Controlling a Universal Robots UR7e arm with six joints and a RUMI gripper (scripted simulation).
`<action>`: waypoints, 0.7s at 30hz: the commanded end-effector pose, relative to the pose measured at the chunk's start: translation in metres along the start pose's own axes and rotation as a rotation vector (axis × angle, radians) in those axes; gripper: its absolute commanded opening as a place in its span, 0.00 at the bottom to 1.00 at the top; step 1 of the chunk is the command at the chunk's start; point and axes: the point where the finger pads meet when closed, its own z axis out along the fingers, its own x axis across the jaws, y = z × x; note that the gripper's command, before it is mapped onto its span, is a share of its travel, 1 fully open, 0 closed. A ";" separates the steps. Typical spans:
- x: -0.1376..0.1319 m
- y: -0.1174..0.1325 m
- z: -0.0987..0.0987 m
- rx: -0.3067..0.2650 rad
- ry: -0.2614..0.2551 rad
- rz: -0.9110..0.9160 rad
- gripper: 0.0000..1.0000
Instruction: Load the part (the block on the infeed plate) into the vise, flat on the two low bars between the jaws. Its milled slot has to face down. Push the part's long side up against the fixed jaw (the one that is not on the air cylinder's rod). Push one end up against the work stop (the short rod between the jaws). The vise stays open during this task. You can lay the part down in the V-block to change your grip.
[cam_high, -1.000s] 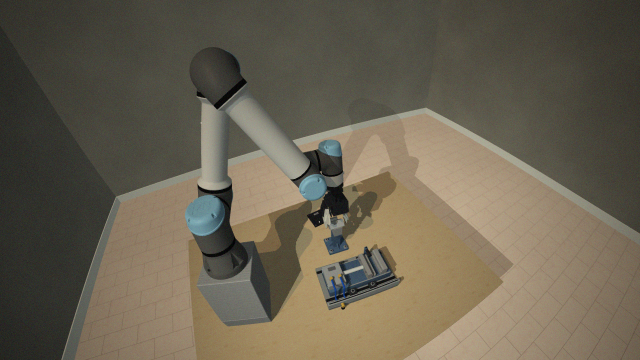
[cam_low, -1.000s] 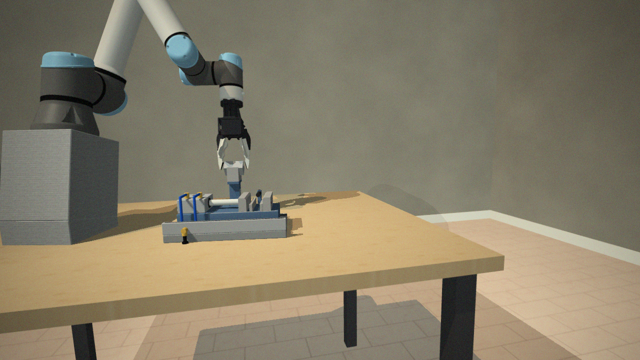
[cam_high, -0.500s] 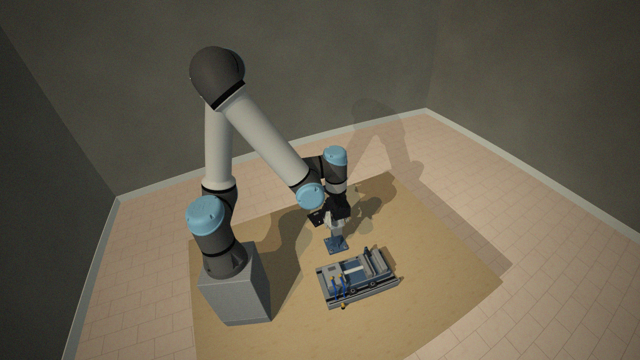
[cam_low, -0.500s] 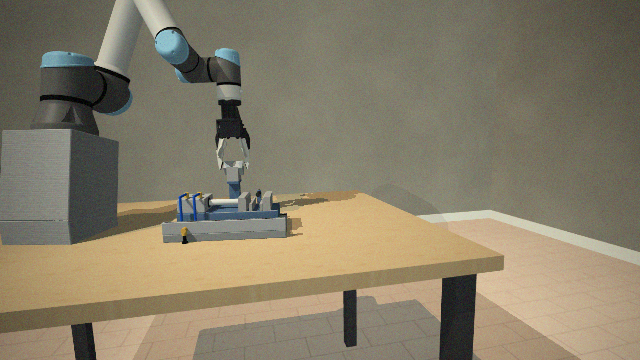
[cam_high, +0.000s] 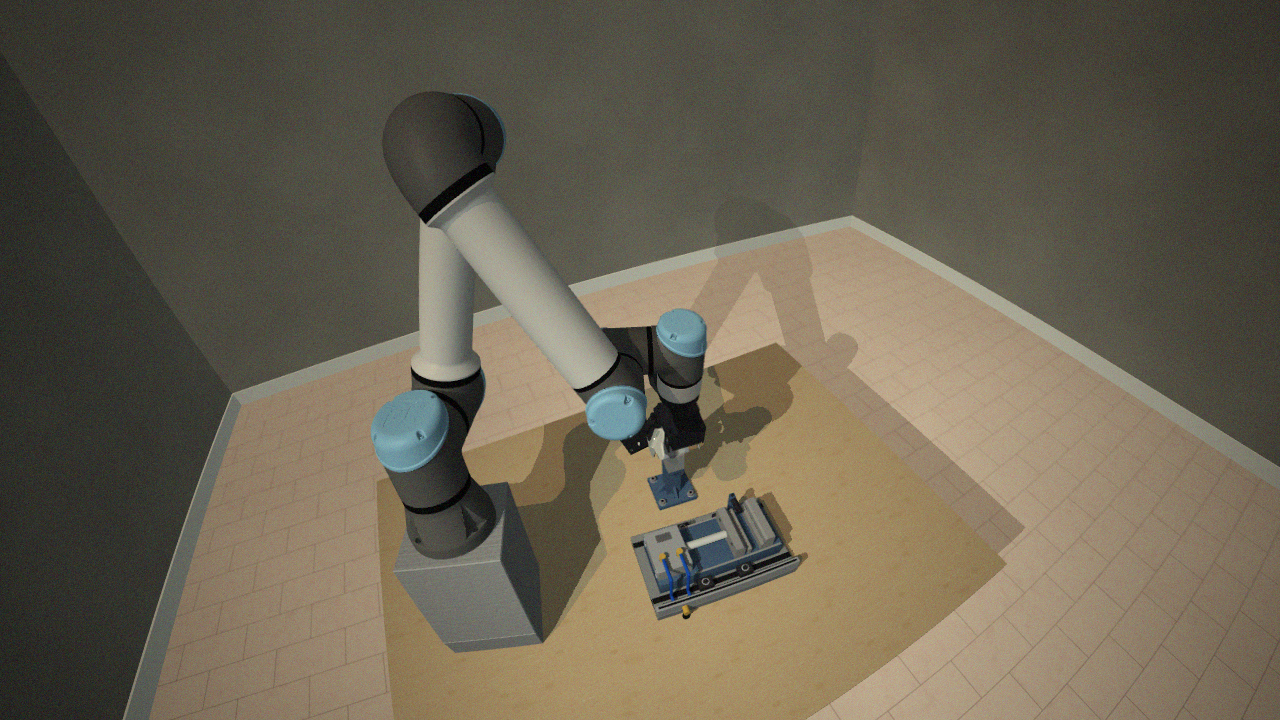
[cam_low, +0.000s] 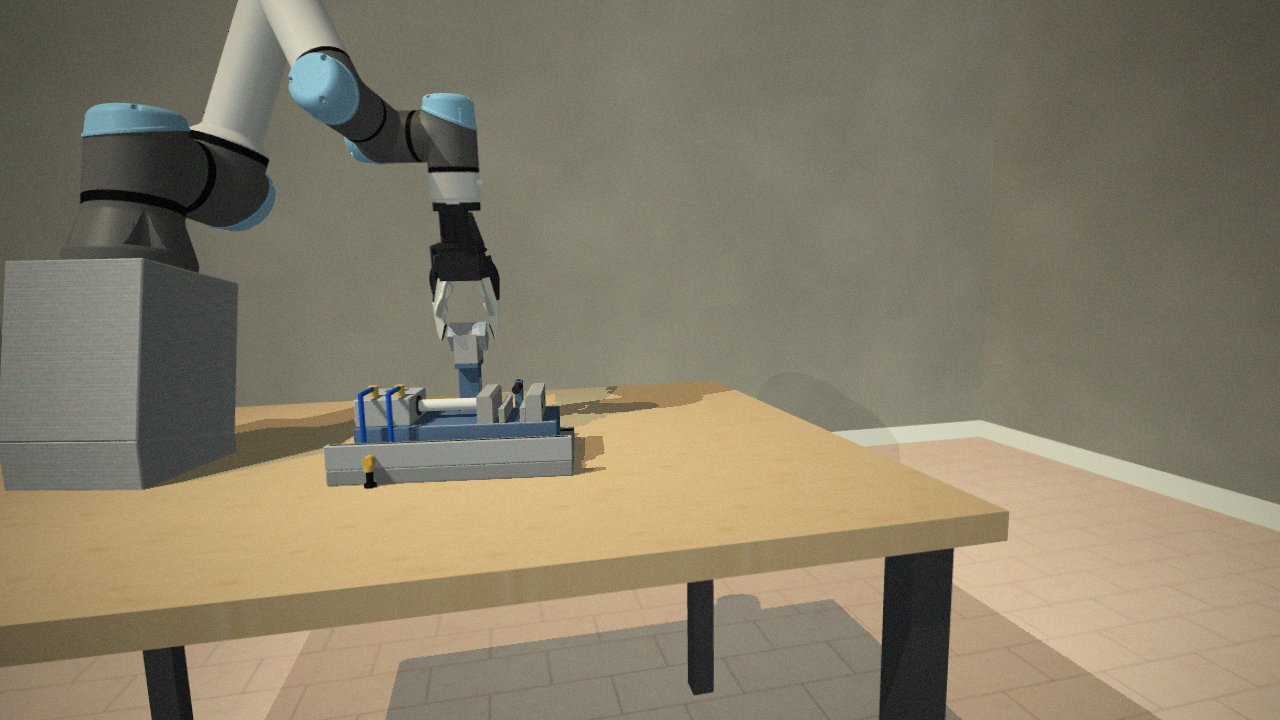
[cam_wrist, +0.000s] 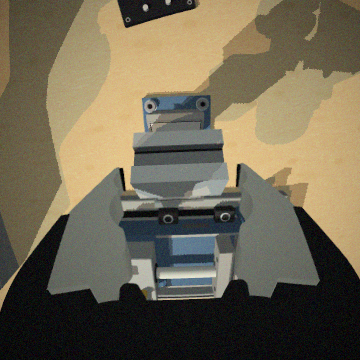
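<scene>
Claw (cam_high: 675, 449) (cam_low: 466, 337) (cam_wrist: 180, 167) part-open, gripping nothing, over the V-block (cam_high: 673, 461) (cam_low: 465, 349) (cam_wrist: 177, 175). Part's location cannot be confirmed. Step probably regrip; next: locate part near V-block, check slot orientation before closing.

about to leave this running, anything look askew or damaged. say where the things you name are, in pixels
nothing stands out: the vise (cam_high: 716, 552) (cam_low: 447, 456) (cam_wrist: 225, 260) sits flat on the table (cam_high: 850, 537) (cam_low: 671, 483) (cam_wrist: 85, 190) and the V-block (cam_high: 672, 462) (cam_low: 465, 348) (cam_wrist: 178, 172) stands upright near it, both without visible damage

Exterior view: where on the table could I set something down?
Bare wood shows between the vise and the near table edge, and from the vise to the right edge. Crowded: the V-block behind it, beneath the gripper.
</scene>
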 end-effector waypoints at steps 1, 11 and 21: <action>-0.002 0.000 0.002 0.087 -0.007 -0.004 0.51; 0.001 0.001 0.001 0.181 -0.003 -0.005 0.51; 0.001 0.002 0.001 0.297 -0.002 -0.006 0.51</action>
